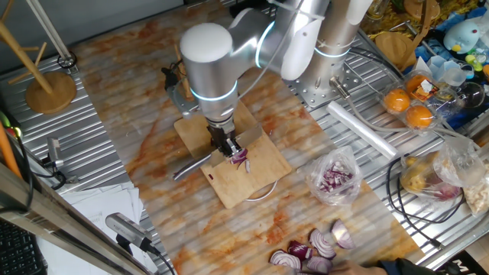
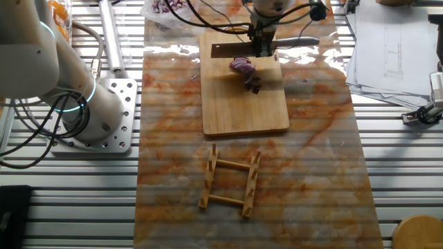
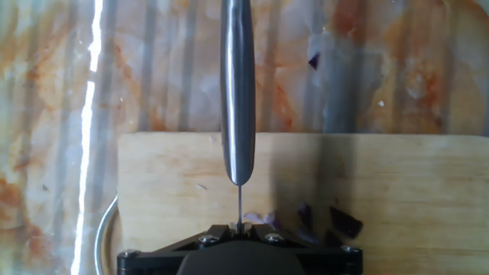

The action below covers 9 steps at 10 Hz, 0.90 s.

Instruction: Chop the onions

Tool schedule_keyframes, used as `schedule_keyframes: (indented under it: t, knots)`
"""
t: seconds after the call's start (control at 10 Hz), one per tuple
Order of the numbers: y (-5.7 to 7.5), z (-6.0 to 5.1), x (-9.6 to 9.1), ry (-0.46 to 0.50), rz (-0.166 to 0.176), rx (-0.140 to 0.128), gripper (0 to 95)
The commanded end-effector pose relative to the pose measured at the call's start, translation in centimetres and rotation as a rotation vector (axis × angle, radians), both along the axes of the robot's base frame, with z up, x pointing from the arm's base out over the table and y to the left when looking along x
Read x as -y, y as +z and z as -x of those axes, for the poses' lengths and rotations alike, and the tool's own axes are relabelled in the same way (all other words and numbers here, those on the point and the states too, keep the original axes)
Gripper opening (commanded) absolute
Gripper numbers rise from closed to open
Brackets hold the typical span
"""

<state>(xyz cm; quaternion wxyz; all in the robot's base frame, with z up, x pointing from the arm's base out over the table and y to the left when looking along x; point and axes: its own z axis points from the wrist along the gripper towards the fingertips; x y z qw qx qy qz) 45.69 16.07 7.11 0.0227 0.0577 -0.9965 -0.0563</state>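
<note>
The jaws of the gripper [image 1: 227, 145] are closed on a knife [image 2: 239, 49], held near the centre of one fixed view with its blade edge down over the wooden board [image 1: 256, 174]. In the hand view the knife's steel handle [image 3: 238, 92] runs from the top edge down to mid-frame, and the gripper [image 3: 238, 248] occupies the bottom centre. The onions [image 2: 245, 70], a small purple wedge with loose bits beside it, lie on the board just below the blade in the other fixed view; in the hand view dark purple bits [image 3: 345, 221] appear at lower right. The board rests on the marbled orange worktop [image 2: 304, 166]. A clear bag of purple pieces [image 1: 336, 178] sits right of the board in one fixed view, with larger red wedges [image 1: 313, 250] at the bottom edge. A wooden rack [image 2: 230, 181] lies below the board in the other fixed view.
</note>
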Motion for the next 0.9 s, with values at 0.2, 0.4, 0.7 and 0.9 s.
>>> schedule_keyframes:
  t: [0.2,0.4,0.7,0.9]
  knots:
    - [0.0,0.2,0.3,0.013,0.002,-0.004,0.0]
    - [-0.5,0.3,0.7,0.042,0.011,0.003,0.0]
    - [-1.5,0.6,1.0,0.044,0.007,0.009,0.0]
    - [-1.7,0.7,0.7,0.033,-0.002,0.012,0.0]
